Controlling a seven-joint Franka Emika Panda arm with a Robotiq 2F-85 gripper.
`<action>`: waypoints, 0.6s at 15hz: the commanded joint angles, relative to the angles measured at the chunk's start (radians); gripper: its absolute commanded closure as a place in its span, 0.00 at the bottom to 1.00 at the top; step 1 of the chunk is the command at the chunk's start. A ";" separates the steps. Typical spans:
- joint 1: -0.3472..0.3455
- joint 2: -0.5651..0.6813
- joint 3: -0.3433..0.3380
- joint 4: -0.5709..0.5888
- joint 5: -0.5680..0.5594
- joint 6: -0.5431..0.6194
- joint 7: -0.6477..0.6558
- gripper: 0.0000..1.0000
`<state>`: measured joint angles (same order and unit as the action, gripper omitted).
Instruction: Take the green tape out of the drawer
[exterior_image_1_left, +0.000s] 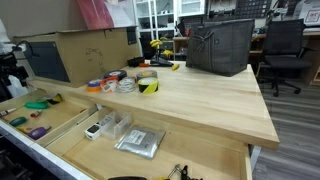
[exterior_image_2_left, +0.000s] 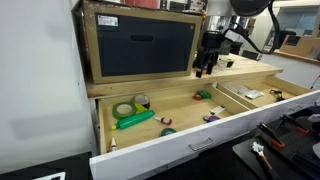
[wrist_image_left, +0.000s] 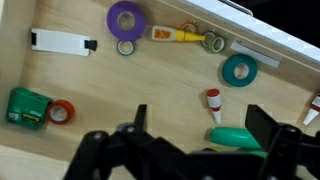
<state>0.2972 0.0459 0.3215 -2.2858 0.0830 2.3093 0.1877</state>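
Claw (wrist_image_left: 198, 120) spread wide and empty above the drawer (wrist_image_left: 150, 80).
In the wrist view its fingers touch nothing. The green tape (wrist_image_left: 240, 69) lies on the drawer floor at 1 o'clock, with a red-and-white tube (wrist_image_left: 214, 100) between them.

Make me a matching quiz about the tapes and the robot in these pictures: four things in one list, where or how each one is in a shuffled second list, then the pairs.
Things:
1. green tape
2. orange roll
3. yellow-and-black striped roll
4. fingers

Places or states:
A. on the tabletop
B. spread apart
C. right beside a green box
D. flat in the drawer, near the flat bright-green object

Pairs: 1-D, 2-C, 3-A, 4-B
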 joint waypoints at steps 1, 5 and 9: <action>0.043 0.110 0.015 0.036 -0.022 0.077 0.105 0.00; 0.079 0.218 -0.001 0.074 0.002 0.127 0.221 0.00; 0.105 0.331 -0.012 0.135 0.011 0.123 0.253 0.00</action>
<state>0.3726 0.2933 0.3249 -2.2164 0.0811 2.4361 0.4171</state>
